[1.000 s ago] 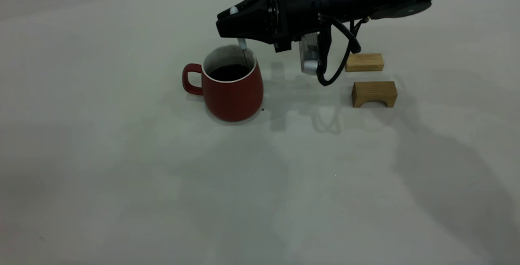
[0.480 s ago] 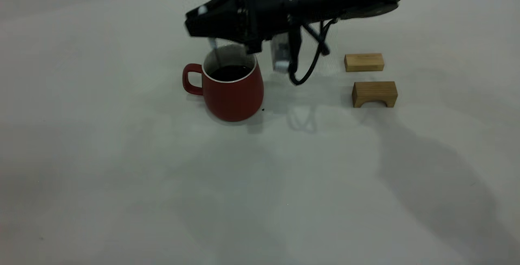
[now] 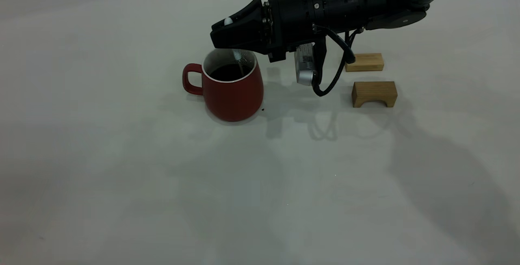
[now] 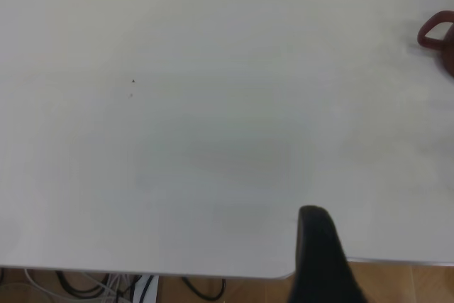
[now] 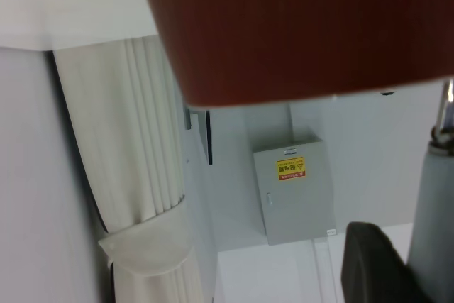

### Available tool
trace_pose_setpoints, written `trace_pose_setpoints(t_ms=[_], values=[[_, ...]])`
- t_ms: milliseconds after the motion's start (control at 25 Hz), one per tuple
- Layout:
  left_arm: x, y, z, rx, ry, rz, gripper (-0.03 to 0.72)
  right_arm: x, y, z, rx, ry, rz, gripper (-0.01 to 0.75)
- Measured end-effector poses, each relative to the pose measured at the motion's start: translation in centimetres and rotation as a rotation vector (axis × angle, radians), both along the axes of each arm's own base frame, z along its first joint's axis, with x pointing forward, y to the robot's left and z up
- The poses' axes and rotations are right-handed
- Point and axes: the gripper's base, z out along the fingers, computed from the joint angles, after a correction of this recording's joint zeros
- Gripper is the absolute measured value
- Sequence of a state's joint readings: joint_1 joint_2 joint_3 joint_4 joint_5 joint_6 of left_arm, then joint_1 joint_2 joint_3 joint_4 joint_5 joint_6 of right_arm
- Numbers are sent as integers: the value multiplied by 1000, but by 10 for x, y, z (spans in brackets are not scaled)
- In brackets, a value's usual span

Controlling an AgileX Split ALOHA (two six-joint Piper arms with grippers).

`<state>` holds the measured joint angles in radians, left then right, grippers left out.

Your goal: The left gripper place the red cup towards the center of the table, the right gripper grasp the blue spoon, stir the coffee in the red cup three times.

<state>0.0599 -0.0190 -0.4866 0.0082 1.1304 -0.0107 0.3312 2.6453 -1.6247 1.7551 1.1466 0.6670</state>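
The right gripper point(image 3: 221, 39) has its fingers clamped on the pale handle of the blue spoon point(image 3: 238, 58), whose rounded end pokes out above the jaws while the thin metal shaft hangs down past the white rim into the coffee point(image 3: 228, 72). Half a second ago that gripper was farther toward the cup's handle side, with the shaft near the inner wall there; a second ago it sat over the opposite side. Now it has swung back to roughly the middle of the opening, so the spoon is tracing a sweep from side to side through the liquid, which I read as the stirring step well under way, though how many of the three turns are finished cannot be judged from here. The red cup point(image 3: 231, 85) stands upright toward the middle of the table point(image 3: 122, 175), unmoved across all three moments, its loop handle pointing away from the right arm, so the placing step looks complete. A tiny dark speck lies on the table just beside its base. Two wooden blocks point(image 3: 373, 93) rest well apart from the cup, beyond the arm's dangling cable. The left gripper point(image 4: 319, 260) is parked near the table edge, far from the cup; whether its fingers are apart or together I cannot tell.
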Motion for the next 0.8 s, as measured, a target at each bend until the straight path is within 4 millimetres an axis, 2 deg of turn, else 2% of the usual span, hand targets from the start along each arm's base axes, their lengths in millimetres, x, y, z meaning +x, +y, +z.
trace_pose_setpoints(t_ms=[280,360,440,560,640,720,800], values=[[0,0,0,0,0,0,519,-1,0,-1,-10,-35,18,147],[0,0,0,0,0,0,519,-1,0,2,-23,-117,53,207],[0,0,0,0,0,0,519,-2,0,9,-43,-247,110,303],[0,0,0,0,0,0,519,-4,0,21,-79,-499,234,463],[0,0,0,0,0,0,519,-8,-2,30,-116,-680,363,544],[0,0,0,0,0,0,519,-13,-6,38,-163,-815,517,569],[0,0,0,0,0,0,519,-17,-10,52,-207,-915,647,559]])
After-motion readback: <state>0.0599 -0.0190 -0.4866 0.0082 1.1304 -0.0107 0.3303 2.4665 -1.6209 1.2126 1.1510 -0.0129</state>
